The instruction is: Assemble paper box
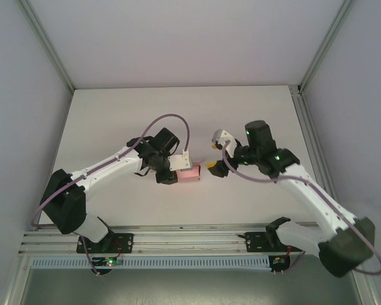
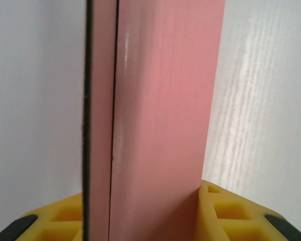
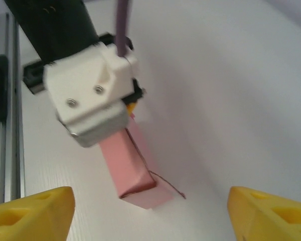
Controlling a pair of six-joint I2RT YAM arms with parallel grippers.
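Observation:
The pink paper box (image 1: 189, 173) is held up over mid-table as a small folded rectangular box. My left gripper (image 1: 170, 171) is shut on its left end; in the left wrist view the pink card (image 2: 160, 125) runs up between the yellow fingers (image 2: 226, 216), which press its sides. The right wrist view has the box (image 3: 133, 168) jutting out from under the left gripper's white housing (image 3: 93, 98), with one flap at its near end partly lifted. My right gripper (image 1: 214, 152) hangs open just right of the box, its yellow fingertips (image 3: 32, 213) wide apart and holding nothing.
The white table (image 1: 114, 121) spreads out behind and beside both arms. A metal rail (image 1: 190, 232) runs along the near edge, and frame posts stand at the back corners. A purple cable loops over the left arm.

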